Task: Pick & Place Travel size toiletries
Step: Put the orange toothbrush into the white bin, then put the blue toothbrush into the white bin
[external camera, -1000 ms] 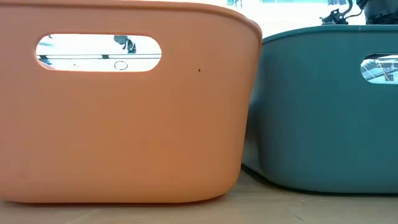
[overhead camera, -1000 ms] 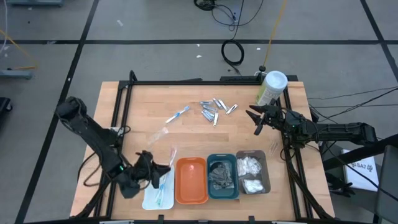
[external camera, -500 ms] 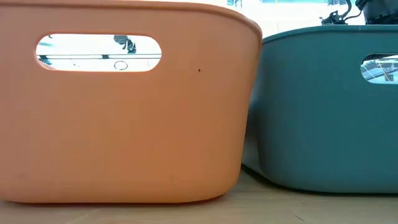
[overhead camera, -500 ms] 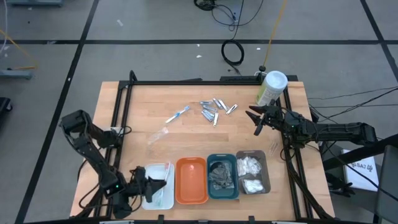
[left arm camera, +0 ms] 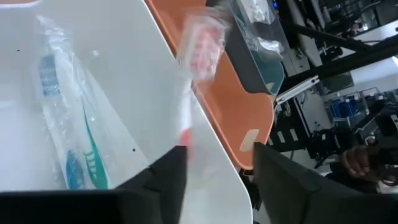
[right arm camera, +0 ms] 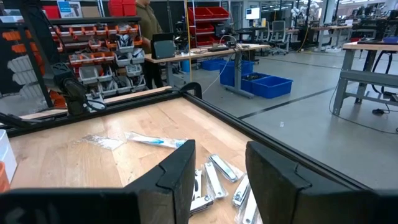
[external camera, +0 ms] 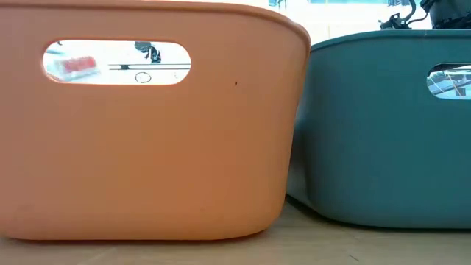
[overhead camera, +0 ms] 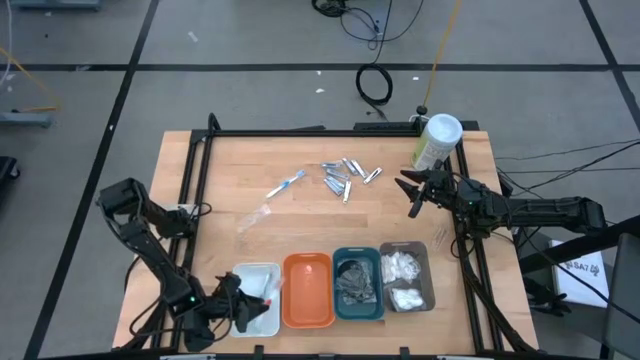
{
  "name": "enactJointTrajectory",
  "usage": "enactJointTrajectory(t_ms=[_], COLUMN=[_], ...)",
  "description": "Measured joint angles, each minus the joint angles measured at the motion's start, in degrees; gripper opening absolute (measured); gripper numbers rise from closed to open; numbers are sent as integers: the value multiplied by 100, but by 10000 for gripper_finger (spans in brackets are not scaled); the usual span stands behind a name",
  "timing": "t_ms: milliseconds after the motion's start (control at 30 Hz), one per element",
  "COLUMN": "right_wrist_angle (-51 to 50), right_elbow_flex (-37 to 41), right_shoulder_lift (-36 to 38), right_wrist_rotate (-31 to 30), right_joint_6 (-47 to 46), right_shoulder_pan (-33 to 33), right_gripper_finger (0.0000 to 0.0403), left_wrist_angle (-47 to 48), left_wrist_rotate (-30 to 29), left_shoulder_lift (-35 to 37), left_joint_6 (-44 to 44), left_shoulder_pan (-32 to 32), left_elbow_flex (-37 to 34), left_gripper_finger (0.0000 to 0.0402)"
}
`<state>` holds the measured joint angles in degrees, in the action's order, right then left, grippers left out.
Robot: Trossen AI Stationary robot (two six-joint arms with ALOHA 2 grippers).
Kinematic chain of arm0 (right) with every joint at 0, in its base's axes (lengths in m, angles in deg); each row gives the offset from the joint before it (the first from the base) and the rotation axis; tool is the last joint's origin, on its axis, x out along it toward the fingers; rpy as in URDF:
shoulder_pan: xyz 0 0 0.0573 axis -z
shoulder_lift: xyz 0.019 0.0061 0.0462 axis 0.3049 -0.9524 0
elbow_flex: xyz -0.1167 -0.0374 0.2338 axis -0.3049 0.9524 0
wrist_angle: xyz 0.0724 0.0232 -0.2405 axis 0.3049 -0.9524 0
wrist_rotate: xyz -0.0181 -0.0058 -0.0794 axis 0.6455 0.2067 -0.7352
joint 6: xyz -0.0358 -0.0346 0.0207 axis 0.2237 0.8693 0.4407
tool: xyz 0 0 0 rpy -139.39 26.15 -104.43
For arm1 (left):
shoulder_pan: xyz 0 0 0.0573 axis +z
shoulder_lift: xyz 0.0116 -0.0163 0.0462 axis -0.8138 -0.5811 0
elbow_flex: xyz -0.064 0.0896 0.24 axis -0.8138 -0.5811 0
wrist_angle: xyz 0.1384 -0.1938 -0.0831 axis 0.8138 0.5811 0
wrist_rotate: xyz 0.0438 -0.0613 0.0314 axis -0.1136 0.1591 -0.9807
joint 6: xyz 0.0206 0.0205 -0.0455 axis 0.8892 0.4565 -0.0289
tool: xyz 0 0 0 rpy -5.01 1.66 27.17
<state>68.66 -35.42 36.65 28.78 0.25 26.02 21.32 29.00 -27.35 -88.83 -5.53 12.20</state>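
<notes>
**A:** Where is the left gripper (overhead camera: pixel 240 308)?

**B:** At the near left corner of the table, over the white rectangular plastic tray (overhead camera: pixel 258 316), which is the leftmost of four trays in a row. In the left wrist view its fingers (left arm camera: pixel 163 180) stand apart, released, and a clear-wrapped toothbrush with a red handle (left arm camera: pixel 198 62) shows blurred just beyond them, over the rim between the white tray and the orange rectangular plastic tray (overhead camera: pixel 307 290). No finger touches it there.

**A:** Anything already in the white tray?

**B:** Two clear-wrapped toothbrushes, one blue and one green (left arm camera: pixel 65 130), lying side by side on its floor.

**A:** And the right gripper (overhead camera: pixel 412 194)?

**B:** It hovers at the far right of the table, just near of the tall pale-green canister with a white lid (overhead camera: pixel 436 141). Its fingers (right arm camera: pixel 176 171) are parted with nothing between them.

**A:** What lies on the table itself?

**B:** A heap of small silvery metal clippers (overhead camera: pixel 346 174) at the far middle, left of the right gripper. Further left, a blue-handled wrapped toothbrush (overhead camera: pixel 285 185), and near of that a clear wrapped stick (overhead camera: pixel 254 217). All are well apart from the left gripper.

**A:** The other trays?

**B:** The teal rectangular tray (overhead camera: pixel 356 283) holds dark grey bundles (overhead camera: pixel 352 284); the grey tray (overhead camera: pixel 425 270) at the right end holds white fluffy pads (overhead camera: pixel 403 280). The orange one looks bare.
</notes>
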Motion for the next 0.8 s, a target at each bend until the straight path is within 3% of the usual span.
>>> enactJointTrajectory(t_ms=[233, 400, 500, 633, 800], right_wrist_angle=[12, 13, 16, 17, 17], right_elbow_flex=[0, 0, -1, 0, 0], right_shoulder_lift=[0, 0, 0, 0, 0], right_wrist_rotate=[4, 13, 13, 12, 11], right_joint_6=[-1, 0, 0, 0, -2], right_shoulder_pan=[0, 0, -1, -1, -2], right_gripper_finger=[130, 130, 130, 130, 130], left_wrist_angle=[25, 29, 27, 18, 156], left_wrist_rotate=[-483, -1233, -1386, -912, 421], left_shoulder_lift=[298, 1118, 1765, 2650, 3368], left_joint_6=[616, 1859, 2923, 4640, 6147], left_shoulder_pan=[-52, 72, 412, 1188, 2714], left_elbow_flex=[0, 0, 0, 0, 0], left_gripper_finger=[251, 268, 267, 269, 271])
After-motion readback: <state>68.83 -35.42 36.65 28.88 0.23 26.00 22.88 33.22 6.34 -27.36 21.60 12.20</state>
